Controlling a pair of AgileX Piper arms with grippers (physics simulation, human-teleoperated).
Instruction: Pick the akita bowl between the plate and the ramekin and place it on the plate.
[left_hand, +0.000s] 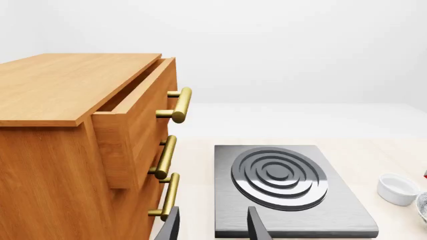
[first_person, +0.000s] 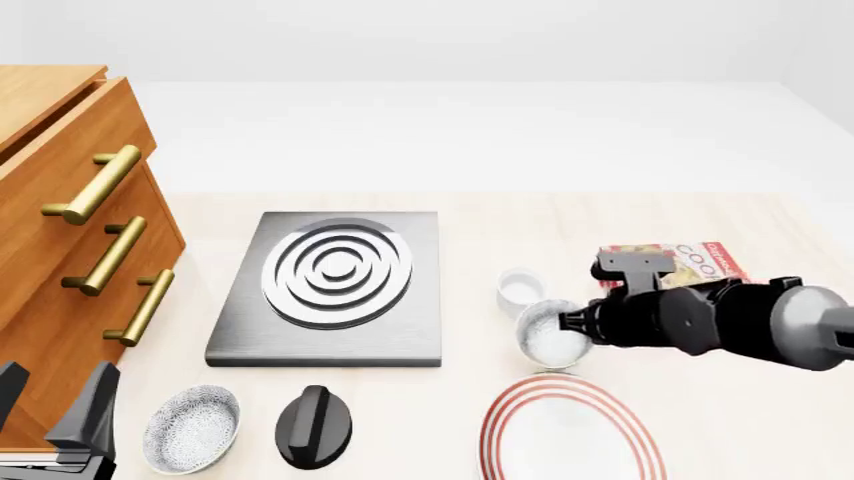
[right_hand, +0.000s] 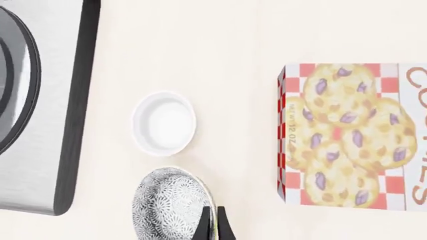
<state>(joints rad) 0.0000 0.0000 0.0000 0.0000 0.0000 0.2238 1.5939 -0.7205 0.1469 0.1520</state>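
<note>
We read this as the grasp step: the right gripper (first_person: 571, 322) sits at the rim of the akita bowl (first_person: 553, 336), which is on the table between the ramekin (first_person: 521, 290) and the plate (first_person: 571, 430). In the right wrist view the two fingertips (right_hand: 215, 227) stand close together over the bowl's rim, seemingly pinching the wall, one inside and one outside. We judge it clamped on the rim, though the contact is only partly in frame.

The bowl rests on the table, so no lift yet in our view. Next move calls for a straight raise clear of the ramekin just beside it, then a short carry toward the arms' side to the plate and a level set-down near its centre.

Orientation: the bowl stands upright, mouth up. It is round, so no long axis in plan; its only axis is vertical.

The left gripper (left_hand: 212, 227) hangs near the drawer cabinet (left_hand: 80, 140) and burner (left_hand: 280, 180), fingers apart, holding nothing. A second speckled bowl (first_person: 192, 428) sits well apart on the left, not the target. Cookie box (right_hand: 353, 135) lies beside the right arm.
</note>
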